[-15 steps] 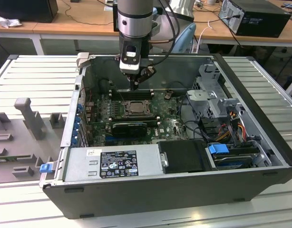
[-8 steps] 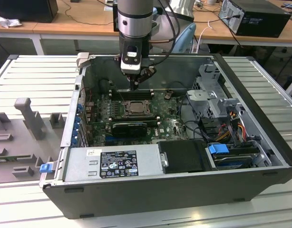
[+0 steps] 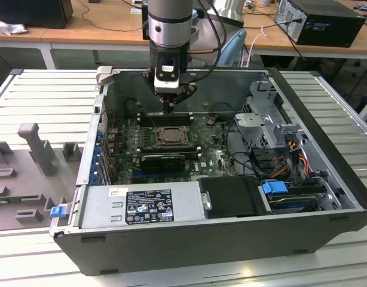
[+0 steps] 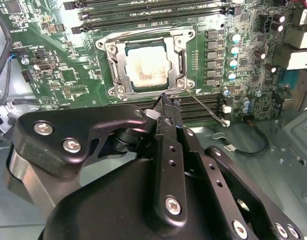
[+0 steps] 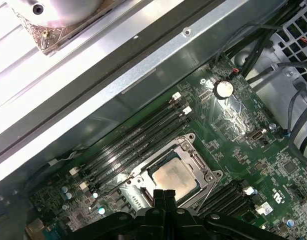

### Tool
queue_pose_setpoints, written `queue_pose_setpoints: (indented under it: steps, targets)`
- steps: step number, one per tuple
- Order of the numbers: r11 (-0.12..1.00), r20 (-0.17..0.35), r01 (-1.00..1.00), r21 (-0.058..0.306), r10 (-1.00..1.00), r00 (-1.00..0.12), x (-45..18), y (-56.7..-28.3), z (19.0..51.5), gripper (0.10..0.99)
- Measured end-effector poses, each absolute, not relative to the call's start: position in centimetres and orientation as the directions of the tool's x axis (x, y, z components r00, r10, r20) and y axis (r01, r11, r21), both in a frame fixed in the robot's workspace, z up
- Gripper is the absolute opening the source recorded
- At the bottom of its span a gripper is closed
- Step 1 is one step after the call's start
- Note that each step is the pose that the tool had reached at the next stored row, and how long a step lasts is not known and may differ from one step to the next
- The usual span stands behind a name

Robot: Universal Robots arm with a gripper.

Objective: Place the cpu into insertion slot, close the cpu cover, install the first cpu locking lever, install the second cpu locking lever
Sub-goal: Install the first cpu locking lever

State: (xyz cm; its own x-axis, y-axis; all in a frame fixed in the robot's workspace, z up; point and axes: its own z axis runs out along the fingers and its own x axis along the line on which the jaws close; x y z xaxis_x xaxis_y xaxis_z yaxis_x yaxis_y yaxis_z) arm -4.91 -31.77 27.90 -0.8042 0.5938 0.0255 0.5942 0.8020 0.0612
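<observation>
Open computer case (image 3: pixel 201 239), cpu (image 4: pixel 146 67) flat, silvery face up; hand (image 4: pixel 165 101) fully narrow, empty.

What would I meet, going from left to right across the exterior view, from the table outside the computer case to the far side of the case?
Grey stand on the table → blue clip at the case corner → cpu on the green board → metal drive cage.
</observation>
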Motion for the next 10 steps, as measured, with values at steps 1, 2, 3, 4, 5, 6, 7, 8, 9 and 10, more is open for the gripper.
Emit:
queue_pose_setpoints:
  steps: [1, 2, 3, 4, 5, 6, 7, 8, 9, 10]
  targets:
    - [0.807, 0.026, 0.588, 0.061, 0.587, -0.809, -4.91, -31.77, 27.90, 0.106]
    - [0.810, 0.026, 0.583, 0.061, 0.582, -0.812, -4.91, -31.77, 27.90, 0.106]
    - [0.813, 0.026, 0.579, 0.061, 0.579, -0.815, -4.91, -31.77, 27.90, 0.106]
    - [0.815, 0.026, 0.576, 0.061, 0.576, -0.817, -4.91, -31.77, 27.90, 0.106]
    - [0.818, 0.026, 0.572, 0.061, 0.571, -0.820, -4.91, -31.77, 27.90, 0.106]
    - [0.820, 0.026, 0.569, 0.061, 0.568, -0.822, -4.91, -31.77, 27.90, 0.106]
    - [0.824, 0.026, 0.564, 0.061, 0.563, -0.826, -4.91, -31.77, 27.90, 0.106]
    - [0.827, 0.026, 0.559, 0.061, 0.558, -0.829, -4.91, -31.77, 27.90, 0.106]
    - [0.829, 0.026, 0.556, 0.061, 0.556, -0.831, -4.91, -31.77, 27.90, 0.106]
    - [0.832, 0.026, 0.551, 0.061, 0.550, -0.834, -4.91, -31.78, 27.90, 0.106]
